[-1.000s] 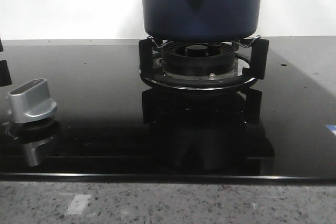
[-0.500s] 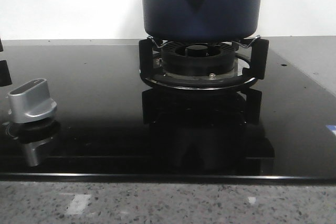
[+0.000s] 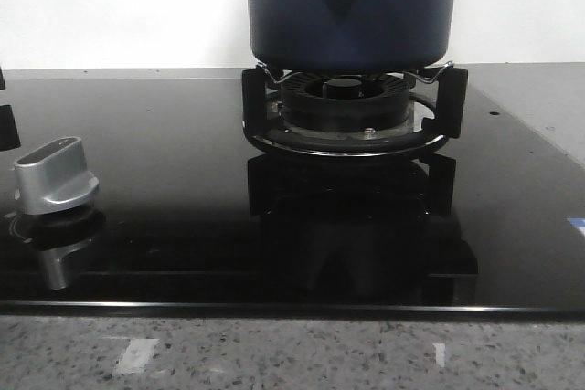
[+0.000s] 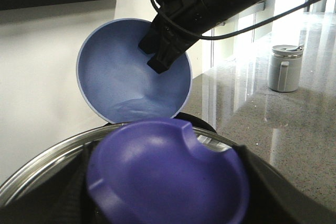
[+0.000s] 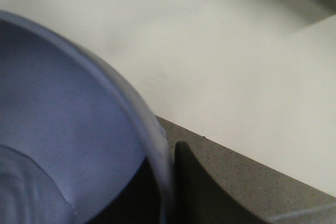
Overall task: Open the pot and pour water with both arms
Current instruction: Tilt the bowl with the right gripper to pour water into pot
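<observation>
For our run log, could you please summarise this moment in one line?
pot on burner | left gripper holds lid | right gripper holds blue bowl

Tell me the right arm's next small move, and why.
Probably tilt the light-blue round bowl a little further: the right gripper clamps its rim, water sits low inside, and the purple-knobbed lid looks lifted. The bowl is over the dark navy pot.

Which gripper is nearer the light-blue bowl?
Right. The right gripper clamps the bowl at its rim. The left gripper sits apart from the bowl, closed around the knob of the lid.
</observation>
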You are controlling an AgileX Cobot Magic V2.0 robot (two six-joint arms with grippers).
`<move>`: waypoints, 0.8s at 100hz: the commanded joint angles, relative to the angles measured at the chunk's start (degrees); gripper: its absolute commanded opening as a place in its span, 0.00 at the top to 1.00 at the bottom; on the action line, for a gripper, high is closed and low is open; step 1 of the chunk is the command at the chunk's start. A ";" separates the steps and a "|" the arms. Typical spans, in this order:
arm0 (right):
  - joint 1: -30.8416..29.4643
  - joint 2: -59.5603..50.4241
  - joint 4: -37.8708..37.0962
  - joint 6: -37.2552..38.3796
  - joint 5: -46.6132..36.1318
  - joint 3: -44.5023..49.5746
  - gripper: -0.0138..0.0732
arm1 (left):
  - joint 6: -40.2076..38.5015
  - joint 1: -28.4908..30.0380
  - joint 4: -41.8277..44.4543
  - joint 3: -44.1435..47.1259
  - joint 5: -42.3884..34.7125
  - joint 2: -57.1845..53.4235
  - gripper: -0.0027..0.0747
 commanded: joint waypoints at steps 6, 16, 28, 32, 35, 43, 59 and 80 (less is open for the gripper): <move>0.58 -2.79 -5.67 0.72 -4.29 -2.01 0.89 | 0.23 0.20 -5.61 -1.89 1.19 -1.37 0.57; 1.30 -2.79 -8.53 0.72 -5.10 -2.01 0.89 | 0.23 0.20 -5.61 -1.89 1.19 -1.37 0.57; 1.51 -2.79 -8.65 0.72 -5.01 -2.01 0.89 | 0.23 0.20 -5.61 -1.89 0.96 -1.37 0.57; 1.51 -2.79 -8.65 0.72 -5.01 -2.01 0.89 | 0.23 0.20 -5.61 -1.89 0.96 -1.37 0.57; 1.51 -2.79 -8.65 0.72 -5.01 -2.01 0.89 | 0.23 0.20 -5.61 -1.89 0.96 -1.37 0.57; 1.51 -2.79 -8.65 0.72 -5.23 -2.01 0.89 | 0.23 0.20 -5.61 -1.89 0.96 -1.37 0.57; 2.03 -2.79 -11.54 0.72 -5.99 -2.01 0.89 | 0.23 0.20 -5.61 -1.89 0.96 -1.37 0.57; 4.31 -2.79 -21.16 3.68 -6.13 -2.01 0.89 | 0.23 0.20 -5.61 -1.89 0.82 -1.37 0.57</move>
